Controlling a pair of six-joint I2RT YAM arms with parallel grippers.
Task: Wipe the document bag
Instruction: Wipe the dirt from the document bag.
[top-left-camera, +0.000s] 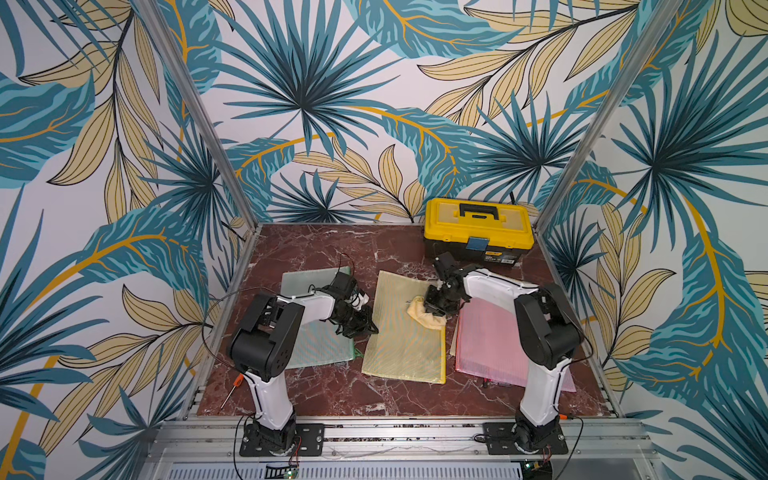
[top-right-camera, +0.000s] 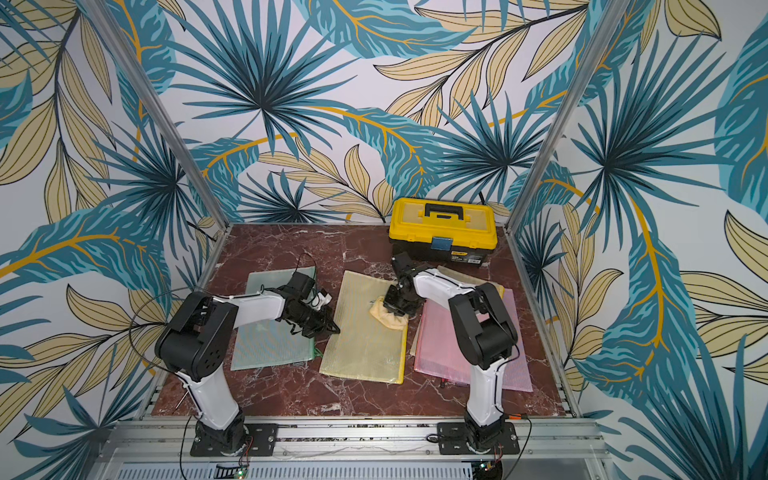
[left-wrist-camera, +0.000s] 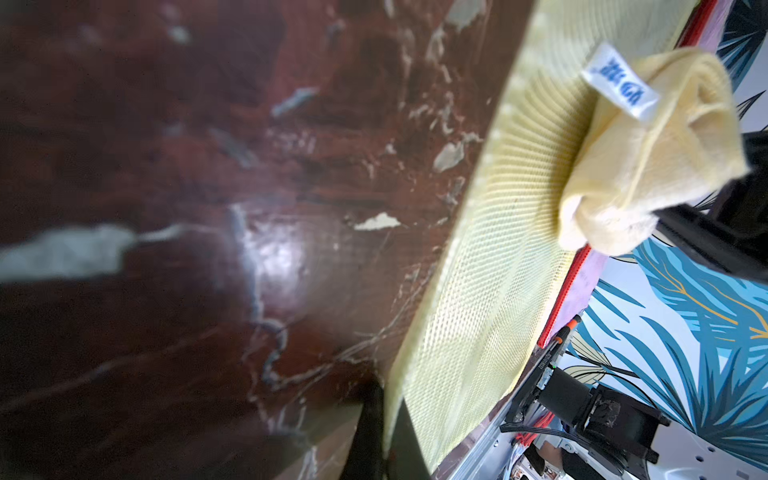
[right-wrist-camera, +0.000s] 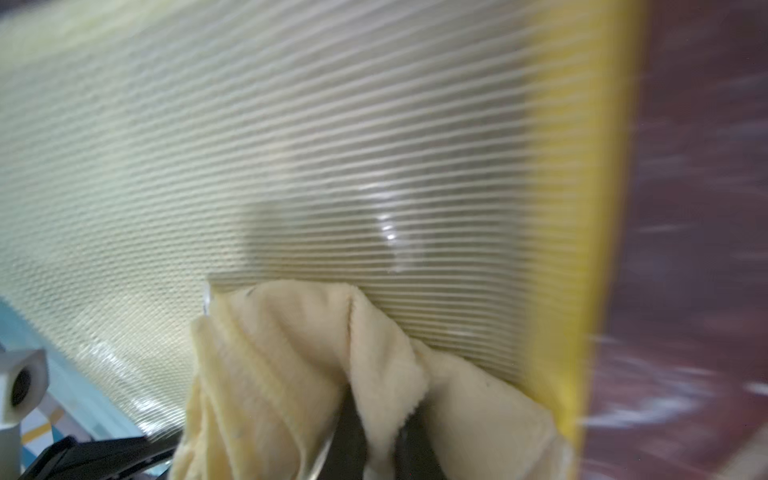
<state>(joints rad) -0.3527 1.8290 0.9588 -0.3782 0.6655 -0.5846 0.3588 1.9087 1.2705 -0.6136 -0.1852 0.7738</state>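
Cloth pressed on the yellow mesh document bag (top-left-camera: 402, 349), which lies flat mid-table between a green bag (top-left-camera: 316, 347) and a pink bag (top-left-camera: 486, 349).

Nearest, the bag's free end rests unweighted on the marble table (top-left-camera: 332, 390). It looks thin, light, limp and slick-surfaced, so I judge it would slide or ruck under a sideways rub unless held at a rim. At its left edge the left gripper (top-left-camera: 369, 328) is closed, and the wrist view suggests it has that edge nipped between its fingers, a sensible hold. Further back, the right gripper (top-left-camera: 432, 306) is clamped on a bunched, soft yellow cloth (top-left-camera: 424, 316) that touches the mesh near the bag's right zip edge. The cloth should give readily, so light downward pressure ought to do. Farthest back stands a yellow toolbox (top-left-camera: 478, 228).
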